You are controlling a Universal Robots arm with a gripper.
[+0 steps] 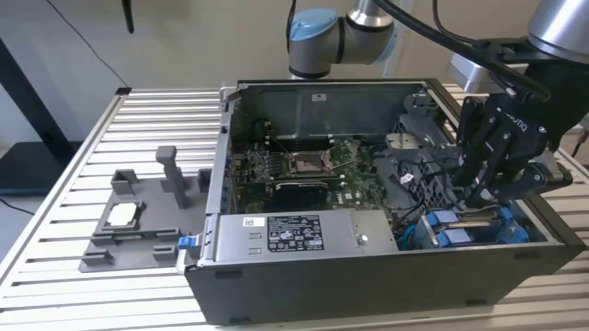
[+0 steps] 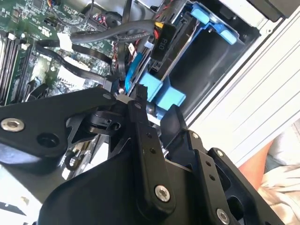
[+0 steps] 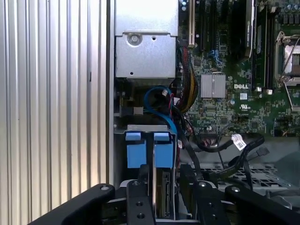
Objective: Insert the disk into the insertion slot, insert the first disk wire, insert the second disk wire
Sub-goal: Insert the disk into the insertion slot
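The slatted table carries an open case lying on its side. Just beside the case, on the exterior view's left, sits a grey tray with upright posts and a small silvery part in it. The case holds a green board, a grey box with a sticker, and the slot at its corner on the exterior view's right. In the slot the disk stands on edge, silver-grey in its blue frame, with another blue frame just beside it. The tool hangs right over the disk; it is partly open. A blue cable loops near the slot, and a black wire with a white label lies by the board.
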